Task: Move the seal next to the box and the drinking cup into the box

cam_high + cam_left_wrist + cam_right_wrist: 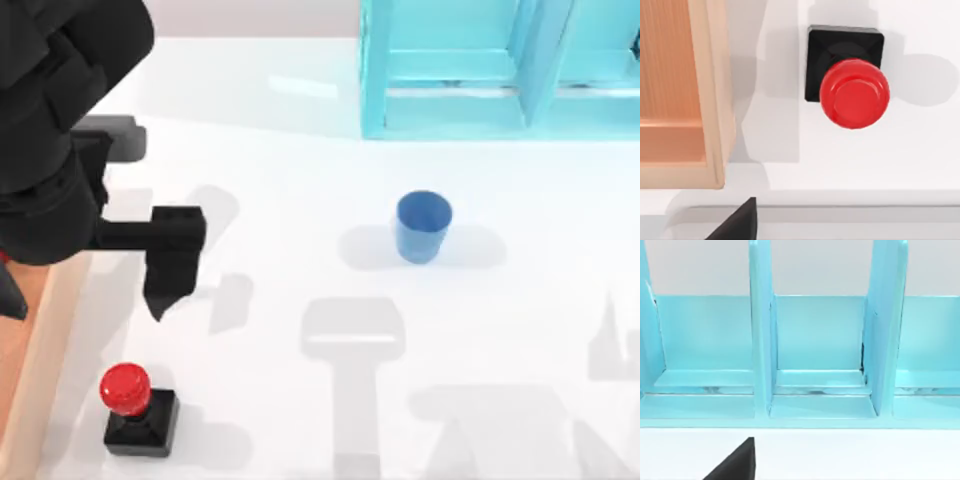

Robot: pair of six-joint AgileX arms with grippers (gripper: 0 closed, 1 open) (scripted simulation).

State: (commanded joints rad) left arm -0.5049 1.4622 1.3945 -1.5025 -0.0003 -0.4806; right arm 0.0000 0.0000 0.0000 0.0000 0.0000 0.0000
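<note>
**Red-knobbed seal stands free beside the box; left gripper hangs above, holding nothing**

Red and glossy, the seal [134, 408] stands upright on its square black base on the white table [300, 200], near the top view's lower left corner. It sits just beside the light-brown wooden box [45, 340], whose plank wall runs along the left edge, with a strip of bare table between them. The left wrist view looks straight down on the seal [852, 90] and the box corner [715, 120].

The left gripper [165, 285] hangs over the table near the box and the seal, apart from both; its dark fingers touch nothing, and how wide the jaws stand cannot be told.

The blue drinking cup [424, 226] stands upright mid-table, well apart from the box, in front of the cyan shelf cabinet [470, 70]. The right wrist view faces the cabinet's compartments [815, 340].
</note>
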